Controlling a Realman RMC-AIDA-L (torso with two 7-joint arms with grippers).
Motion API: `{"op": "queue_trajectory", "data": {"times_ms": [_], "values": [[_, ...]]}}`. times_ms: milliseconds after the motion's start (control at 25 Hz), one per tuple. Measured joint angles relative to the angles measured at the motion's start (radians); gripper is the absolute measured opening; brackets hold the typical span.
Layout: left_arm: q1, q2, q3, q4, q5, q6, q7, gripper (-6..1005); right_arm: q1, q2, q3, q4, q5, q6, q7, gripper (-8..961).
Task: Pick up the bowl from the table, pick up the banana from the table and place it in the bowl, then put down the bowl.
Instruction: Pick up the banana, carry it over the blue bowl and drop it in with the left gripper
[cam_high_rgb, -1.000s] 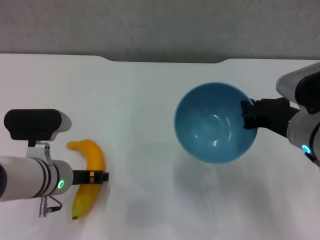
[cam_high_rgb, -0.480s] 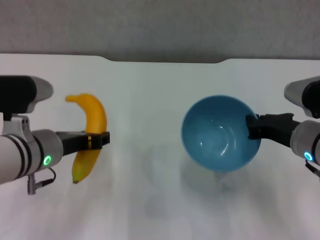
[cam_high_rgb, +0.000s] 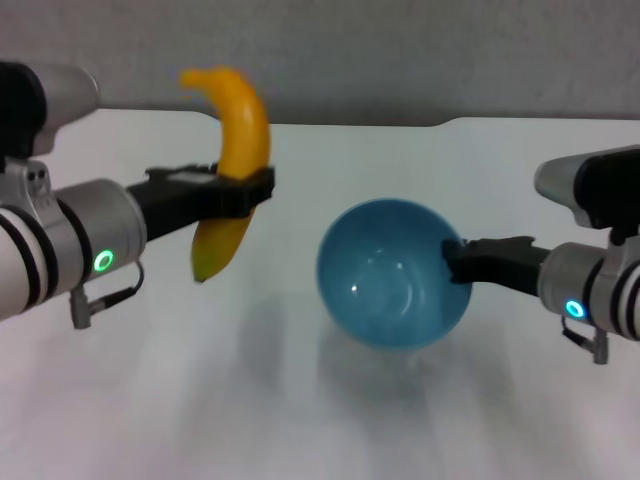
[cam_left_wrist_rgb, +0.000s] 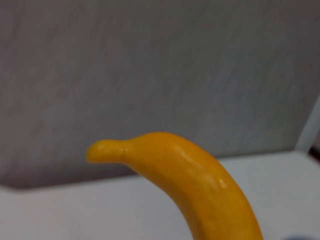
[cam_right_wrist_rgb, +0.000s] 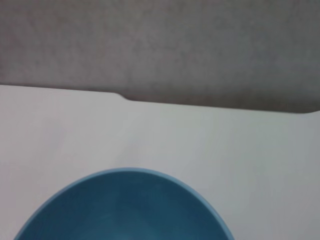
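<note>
My left gripper (cam_high_rgb: 243, 192) is shut on the yellow banana (cam_high_rgb: 232, 170), holding it in the air above the table (cam_high_rgb: 300, 400), stem up and dark tip down. The banana's stem end (cam_left_wrist_rgb: 165, 160) shows in the left wrist view. To its right the light-blue bowl (cam_high_rgb: 390, 272) hangs tilted above the table, with my right gripper (cam_high_rgb: 453, 262) shut on its right rim. The bowl's rim (cam_right_wrist_rgb: 125, 200) shows in the right wrist view. Banana and bowl are apart, the banana up and left of the bowl.
The white table has a shallow notch (cam_high_rgb: 340, 123) in its far edge, with a grey wall (cam_high_rgb: 400, 50) behind. A soft shadow of the bowl lies on the table below it.
The left gripper has lifted the banana higher and moved it right toward the bowl. The right gripper has carried the bowl left and a little lower in the view.
</note>
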Motion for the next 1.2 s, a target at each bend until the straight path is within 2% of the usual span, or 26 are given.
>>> {"op": "queue_trajectory", "data": {"times_ms": [240,360,800,1200], "values": [[0.008,-0.002,0.005,-0.009,-0.183,0.047,0.147,525,0.052,0.001,-0.008,-0.086,0.208,0.008,-0.154,41],[-0.007,-0.003,0.013,0.022,-0.254,0.054,0.205,526,0.067,0.002,-0.01,-0.104,0.243,0.011,-0.174,41],[-0.036,-0.003,0.096,0.141,-0.505,0.139,0.45,533,0.107,0.003,-0.001,-0.113,0.269,0.074,-0.18,41],[-0.04,-0.005,0.109,0.219,-0.735,0.15,0.664,539,0.15,0.001,0.039,-0.111,0.291,0.147,-0.183,41]]}}
